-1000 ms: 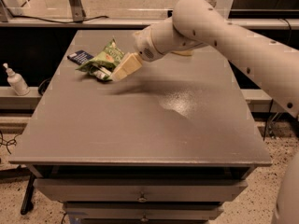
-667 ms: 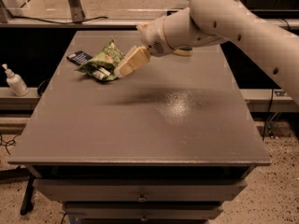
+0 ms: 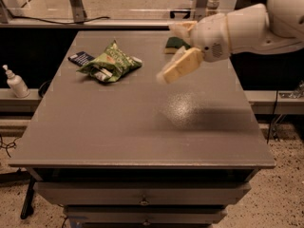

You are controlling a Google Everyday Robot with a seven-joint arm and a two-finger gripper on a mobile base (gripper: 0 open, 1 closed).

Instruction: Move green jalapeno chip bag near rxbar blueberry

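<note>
The green jalapeno chip bag (image 3: 111, 61) lies crinkled on the far left part of the grey table (image 3: 142, 127). The rxbar blueberry (image 3: 80, 58), a small dark navy bar, lies just left of the bag, its edge touching or nearly touching it. My gripper (image 3: 175, 49) hangs above the table to the right of the bag, well apart from it. It is open and empty, with one pale finger (image 3: 183, 65) pointing down-left and the other higher, behind it.
A green-and-yellow sponge (image 3: 175, 43) lies at the far side of the table, partly hidden behind my gripper. A white pump bottle (image 3: 15, 82) stands on a ledge to the left of the table. Drawers sit below the front edge.
My gripper has drawn away from the chip bag, to the right. The bag stays lying beside the rxbar.
</note>
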